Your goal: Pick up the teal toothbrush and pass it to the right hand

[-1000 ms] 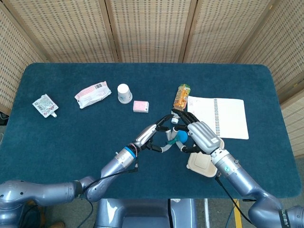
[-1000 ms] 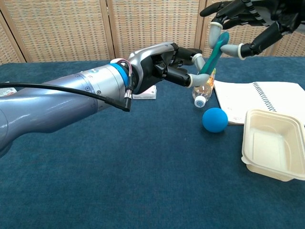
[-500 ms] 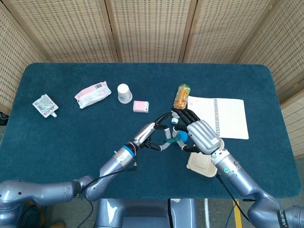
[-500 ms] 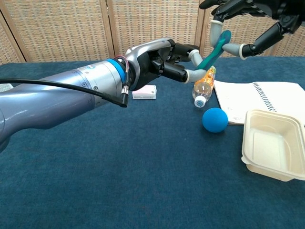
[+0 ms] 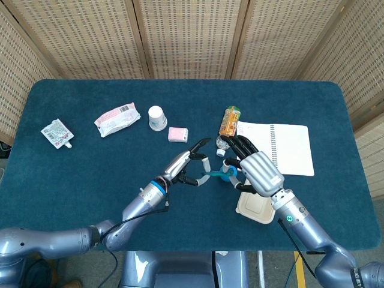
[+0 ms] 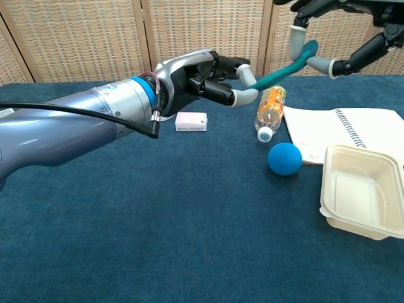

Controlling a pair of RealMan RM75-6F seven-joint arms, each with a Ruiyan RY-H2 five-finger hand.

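Observation:
The teal toothbrush (image 6: 278, 72) (image 5: 213, 175) hangs in the air above the table's middle, lying nearly level between my two hands. My left hand (image 6: 202, 76) (image 5: 186, 165) pinches its handle end between the thumb and a fingertip (image 6: 246, 74), with the other fingers stretched out. My right hand (image 5: 255, 168) (image 6: 379, 19) pinches the head end between a pale fingertip (image 6: 294, 38) and the thumb; most of this hand is cut off at the top edge of the chest view.
Under the hands lie a blue ball (image 6: 284, 158), an open cream clamshell box (image 6: 363, 199) and a spiral notebook (image 5: 282, 147). An orange bottle (image 5: 229, 122), a pink box (image 5: 177, 134), a paper cup (image 5: 157, 117), a pink packet (image 5: 117, 119) and a pouch (image 5: 57, 133) sit farther back and left.
The hands have moved apart. The toothbrush has swung from steeply tilted to nearly level.

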